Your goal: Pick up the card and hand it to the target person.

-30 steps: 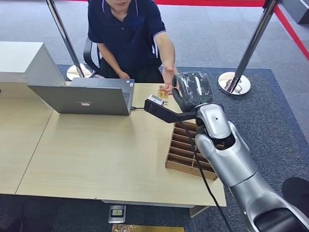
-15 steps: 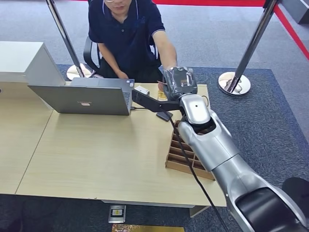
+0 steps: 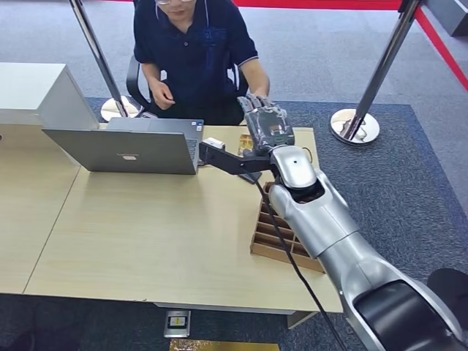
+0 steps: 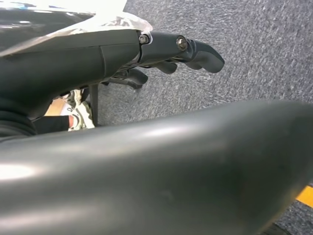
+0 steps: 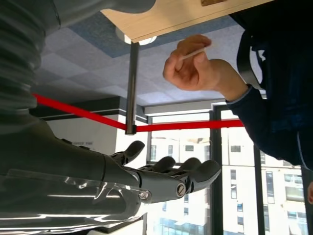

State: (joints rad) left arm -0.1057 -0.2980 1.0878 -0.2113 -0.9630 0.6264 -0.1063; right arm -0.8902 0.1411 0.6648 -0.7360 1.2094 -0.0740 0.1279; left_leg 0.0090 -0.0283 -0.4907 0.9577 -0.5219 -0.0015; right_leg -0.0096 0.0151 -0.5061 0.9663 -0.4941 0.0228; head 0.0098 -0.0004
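The handover is looking all but finished. In the right wrist view a person's hand (image 5: 190, 63) is pinching a thin pale card (image 5: 195, 51) edge-on, well apart from the robot's fingers (image 5: 191, 174), so the card is sitting with the person, not the robot. The right hand (image 3: 268, 126) is reaching over the far edge of the counter (image 3: 138, 234) toward the seated person (image 3: 193, 51). Its fingers are lying stretched out and slightly spread, holding nothing. What is left, as I judge it, is only to draw that arm back over the counter.

The left hand (image 4: 110, 54) is hanging over grey carpet, its fingers (image 4: 201, 51) extended, loosely parted and gripping nothing.

Going from left to right across the counter:
- A white box (image 3: 33, 91) is standing at the far left corner.
- An open laptop (image 3: 124, 150) is sitting along the far edge, its lid facing the robot.
- A small yellowish thing (image 3: 246, 142) is lying at the far edge, just beside the right hand. I cannot tell what it is.
- A slotted wooden tray (image 3: 278, 234) is resting at the right edge, under the forearm.

Beyond the counter, two stanchions are standing on the carpet – one at the left (image 3: 96, 51) and one at the right (image 3: 354, 126). On the way back, the tray beneath the arm and the laptop's near corner are the things most likely to be getting in the way.
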